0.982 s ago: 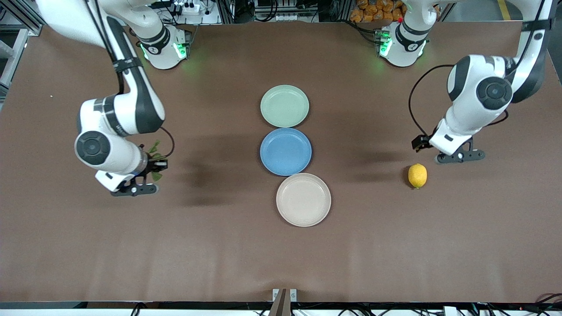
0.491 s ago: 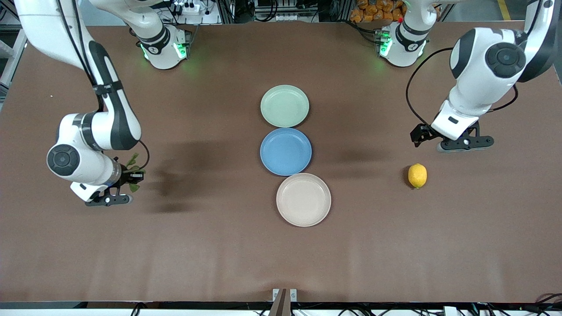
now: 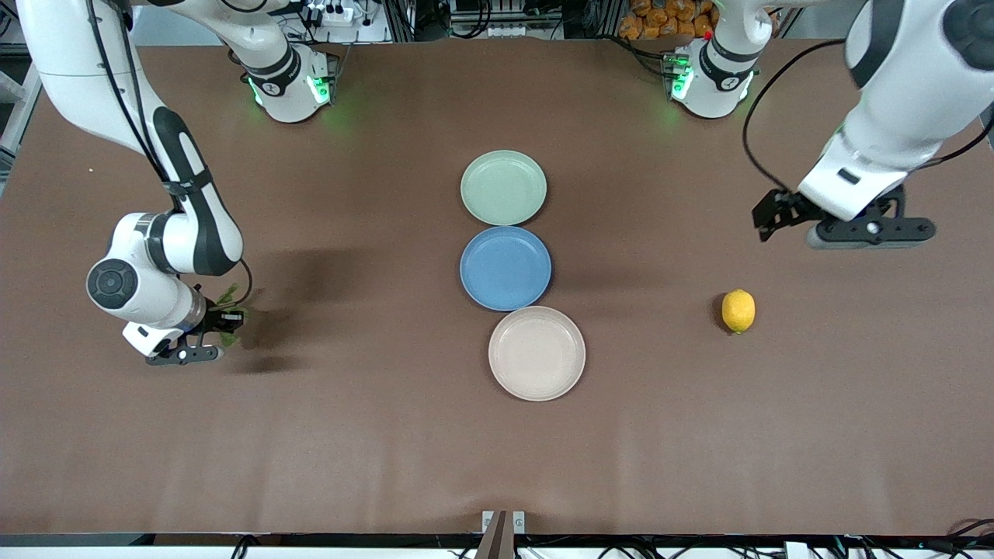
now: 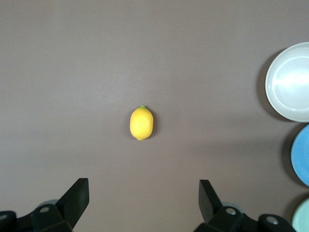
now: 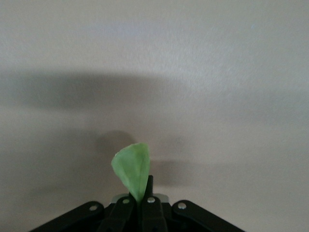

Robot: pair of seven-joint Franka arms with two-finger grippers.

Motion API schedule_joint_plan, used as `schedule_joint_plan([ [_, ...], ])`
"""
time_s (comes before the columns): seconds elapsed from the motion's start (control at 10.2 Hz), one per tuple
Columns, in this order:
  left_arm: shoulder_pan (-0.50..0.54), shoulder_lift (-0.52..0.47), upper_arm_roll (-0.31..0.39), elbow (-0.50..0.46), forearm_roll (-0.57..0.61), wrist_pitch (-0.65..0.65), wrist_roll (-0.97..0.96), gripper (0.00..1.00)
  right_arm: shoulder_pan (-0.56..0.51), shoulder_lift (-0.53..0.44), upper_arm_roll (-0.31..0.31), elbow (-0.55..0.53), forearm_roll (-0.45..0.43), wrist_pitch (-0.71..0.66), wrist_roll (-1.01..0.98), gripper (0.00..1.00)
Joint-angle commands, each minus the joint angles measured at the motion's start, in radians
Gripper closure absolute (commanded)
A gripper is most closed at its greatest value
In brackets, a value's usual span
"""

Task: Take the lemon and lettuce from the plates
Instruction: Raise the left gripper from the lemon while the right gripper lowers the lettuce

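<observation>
The fingers (image 4: 77,198) of the left gripper (image 3: 769,220) are spread wide with nothing between them, while the right gripper (image 3: 225,320) is clamped shut on the lettuce (image 5: 131,170). No writing or brand can be read anywhere.

Nearest the front camera, the beige-cream plate (image 3: 536,353) is seen bare at mid-table. Slightly farther, at the right arm's end of the table, the right gripper is held low over the brown table (image 3: 388,450), with ragged green leaf edges showing around its closed tips. At about the same depth, toward the left arm's end, the lemon (image 3: 738,310) lies on the table, well apart from every plate. Farther again comes the blue plate (image 3: 505,268), just beside the beige one. The left gripper hangs over bare table near the lemon, not touching it. Farthest lies the pale green plate (image 3: 503,187), also bare.

Compared with a second ago, the right gripper has been carried outward toward its table end with the lettuce, and the left gripper has been raised and drawn away from the lemon. The lemon and plates are unmoved.
</observation>
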Motion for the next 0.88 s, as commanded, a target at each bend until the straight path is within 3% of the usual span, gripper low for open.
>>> schedule_joint_plan([
  [0.0,0.005,0.026,-0.002,0.149,-0.017,-0.162,0.059,0.0,-0.033,-0.04,0.014,-0.057,-0.012,0.023,-0.04,1.0],
  [0.2,0.006,0.029,-0.002,0.237,-0.064,-0.233,0.059,0.0,-0.029,-0.075,0.014,-0.144,-0.009,0.111,-0.051,1.0],
  [0.79,0.005,0.026,-0.002,0.239,-0.057,-0.27,0.066,0.0,-0.044,-0.163,0.049,-0.246,-0.001,0.099,-0.045,1.0],
])
